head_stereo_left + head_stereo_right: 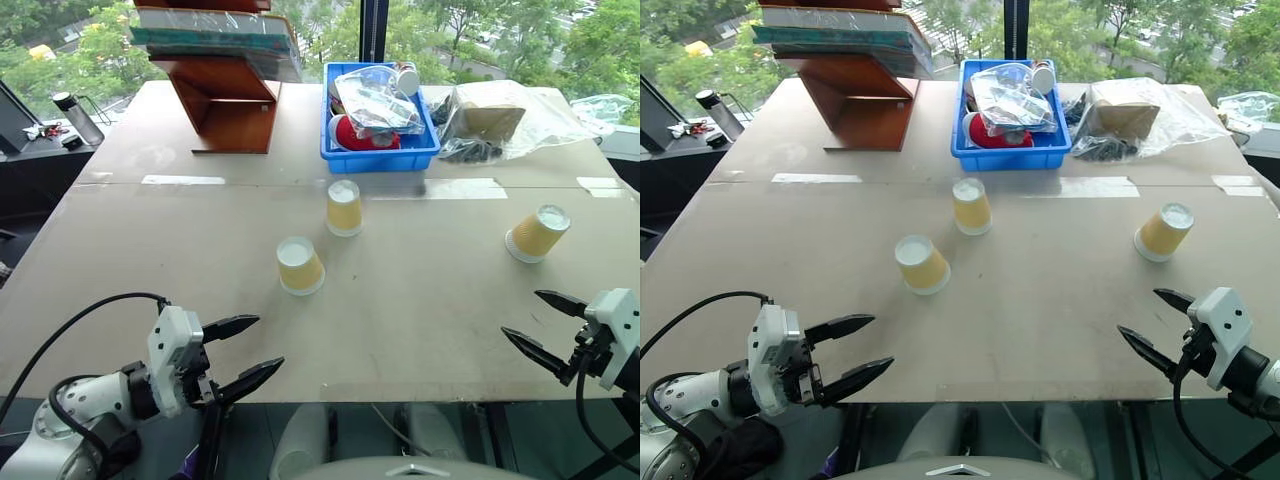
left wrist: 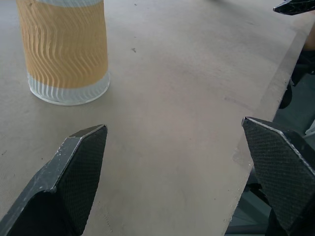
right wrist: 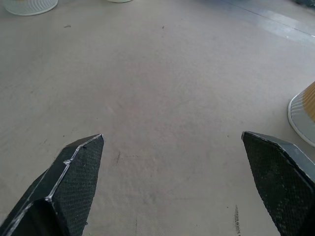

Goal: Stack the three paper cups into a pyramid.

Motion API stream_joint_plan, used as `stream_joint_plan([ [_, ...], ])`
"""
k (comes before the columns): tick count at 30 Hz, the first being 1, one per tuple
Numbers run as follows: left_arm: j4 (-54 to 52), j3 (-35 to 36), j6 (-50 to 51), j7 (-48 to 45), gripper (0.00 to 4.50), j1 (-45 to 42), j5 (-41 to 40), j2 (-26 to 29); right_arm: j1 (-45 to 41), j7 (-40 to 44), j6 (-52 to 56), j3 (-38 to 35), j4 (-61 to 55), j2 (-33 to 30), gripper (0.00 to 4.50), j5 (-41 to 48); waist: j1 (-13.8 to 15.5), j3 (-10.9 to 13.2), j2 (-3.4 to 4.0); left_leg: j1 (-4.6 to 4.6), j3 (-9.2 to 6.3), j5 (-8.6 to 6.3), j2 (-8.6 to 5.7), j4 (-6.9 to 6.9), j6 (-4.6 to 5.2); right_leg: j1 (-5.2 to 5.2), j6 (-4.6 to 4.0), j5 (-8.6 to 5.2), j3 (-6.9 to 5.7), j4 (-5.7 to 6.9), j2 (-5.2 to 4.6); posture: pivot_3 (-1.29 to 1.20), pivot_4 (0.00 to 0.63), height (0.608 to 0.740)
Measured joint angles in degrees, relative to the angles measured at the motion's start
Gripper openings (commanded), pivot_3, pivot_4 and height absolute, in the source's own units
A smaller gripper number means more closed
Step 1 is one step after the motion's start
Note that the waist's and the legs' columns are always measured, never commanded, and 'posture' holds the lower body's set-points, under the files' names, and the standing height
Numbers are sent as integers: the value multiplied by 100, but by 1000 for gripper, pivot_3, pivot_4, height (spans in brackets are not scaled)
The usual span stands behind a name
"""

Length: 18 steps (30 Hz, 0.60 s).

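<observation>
Three yellow-tan paper cups stand upside down and apart on the grey table. One cup is left of centre, a second cup stands just behind it, and the third cup is at the right. My left gripper hovers open at the table's near left edge, short of the nearest cup. At the near right edge my right gripper is open too, with the right cup's rim just ahead of it. Nothing is between either pair of fingers.
A blue bin with plastic-wrapped items sits at the back centre. A brown wooden stand holding books is back left, and a clear bag with a box lies back right. Tape strips cross the table's seam.
</observation>
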Motion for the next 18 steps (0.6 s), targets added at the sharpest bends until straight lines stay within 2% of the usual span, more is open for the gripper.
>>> stream_joint_plan([
  [2,6,7,-30,-25,4500,1,1,-2,-132,-246,108,60,-42,106,4443,-48,-5,-1,-6,1,0,0,1,-1,0,0,0,0,0,0,0,0,150,740],
  [3,51,-53,-57,-84,4500,-37,-1,-11,-525,-795,206,129,-127,529,4443,-174,-26,-6,-13,2,3,0,10,0,-1,-2,-2,1,2,1,7,0,150,740],
  [7,36,-161,-429,-291,4500,-279,-63,-188,-1144,-2031,585,504,-277,1210,4443,-446,-2,-6,0,-7,3,2,6,-1,-6,-11,-3,1,2,0,4,0,150,740],
  [14,-300,-252,-395,-424,4500,-1016,-565,-61,-2494,-3610,2006,377,-38,1397,4443,-713,6,-6,0,-8,0,15,1,-1,-29,-13,-2,1,0,3,4,0,150,740],
  [18,-569,-349,-162,-348,4500,-1294,-890,59,-2664,-4103,2281,236,293,1614,4443,-904,-5,-3,5,-14,0,15,-2,-9,-28,-18,-2,1,-1,-1,4,0,150,740],
])
